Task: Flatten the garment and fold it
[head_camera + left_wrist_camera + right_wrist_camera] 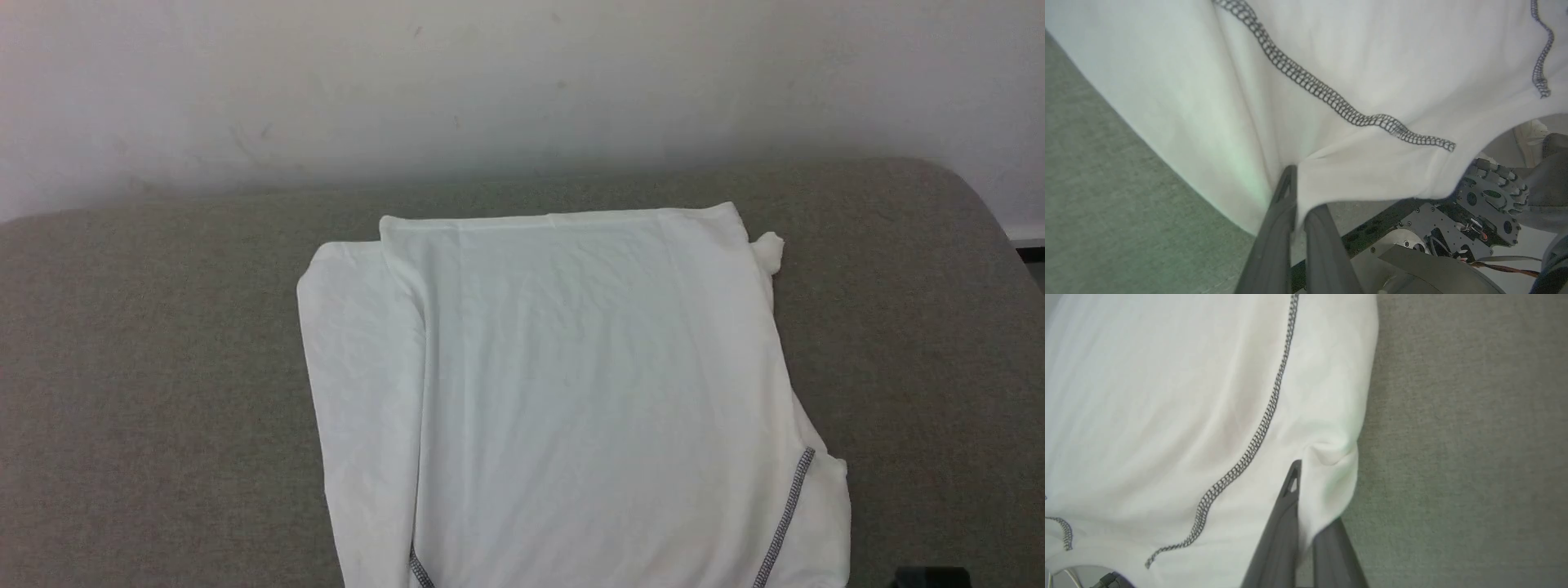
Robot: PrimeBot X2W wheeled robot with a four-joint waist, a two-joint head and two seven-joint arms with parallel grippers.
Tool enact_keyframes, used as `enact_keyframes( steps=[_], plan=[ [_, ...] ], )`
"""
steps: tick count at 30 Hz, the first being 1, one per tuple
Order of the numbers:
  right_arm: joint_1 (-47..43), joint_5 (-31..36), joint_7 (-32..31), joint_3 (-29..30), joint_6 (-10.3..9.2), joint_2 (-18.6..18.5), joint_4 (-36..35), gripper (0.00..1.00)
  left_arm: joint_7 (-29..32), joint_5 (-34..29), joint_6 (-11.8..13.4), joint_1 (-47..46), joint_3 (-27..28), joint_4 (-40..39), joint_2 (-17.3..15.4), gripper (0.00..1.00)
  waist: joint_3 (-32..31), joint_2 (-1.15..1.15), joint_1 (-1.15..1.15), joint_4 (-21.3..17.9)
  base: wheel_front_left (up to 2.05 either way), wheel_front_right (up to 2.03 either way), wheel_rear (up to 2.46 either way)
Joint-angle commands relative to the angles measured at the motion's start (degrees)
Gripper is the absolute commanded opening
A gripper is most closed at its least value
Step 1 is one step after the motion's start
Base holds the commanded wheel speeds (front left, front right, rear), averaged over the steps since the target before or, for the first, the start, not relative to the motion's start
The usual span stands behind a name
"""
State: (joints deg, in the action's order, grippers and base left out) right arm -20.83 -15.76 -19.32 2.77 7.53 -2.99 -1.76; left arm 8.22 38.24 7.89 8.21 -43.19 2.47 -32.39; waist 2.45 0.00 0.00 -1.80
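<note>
The garment is a white thin shirt lying flat on the grey cloth table, its sides folded inward and its near end running off the bottom of the head view. Grey-black zigzag seams show near its front corners. In the left wrist view my left gripper is shut on the garment near its neck edge, fabric draped over one finger. In the right wrist view my right gripper is shut on a bunched fold at the side edge of the garment.
A pale wall stands behind the table. The table's rounded far right corner is close to the garment. My wheeled base shows below the lifted fabric in the left wrist view.
</note>
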Motion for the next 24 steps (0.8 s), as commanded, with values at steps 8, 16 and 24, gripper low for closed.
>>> enact_keyframes(
  steps=[8,16,24],
  plan=[
    [4.93,0.30,5.10,-1.80,-0.04,0.11,8.83,0.23,-2.23,-0.15,-2.50,-3.75,-1.04,7.81,3.63,0.00,0.02,0.00,0.00,-0.02,0.00,0.00,0.00],
    [4.73,-2.85,0.57,-0.36,-0.04,0.11,5.38,1.00,-3.90,4.31,-1.93,-2.50,2.44,4.29,4.09,1.00,1.35,0.00,0.00,0.56,0.00,0.00,0.00],
    [-0.04,-4.30,-10.79,10.92,-0.04,0.11,-15.20,1.00,-4.12,15.58,1.98,5.79,13.19,-14.55,-1.43,1.00,2.23,0.00,0.00,1.39,0.00,0.00,0.00]
  ],
)
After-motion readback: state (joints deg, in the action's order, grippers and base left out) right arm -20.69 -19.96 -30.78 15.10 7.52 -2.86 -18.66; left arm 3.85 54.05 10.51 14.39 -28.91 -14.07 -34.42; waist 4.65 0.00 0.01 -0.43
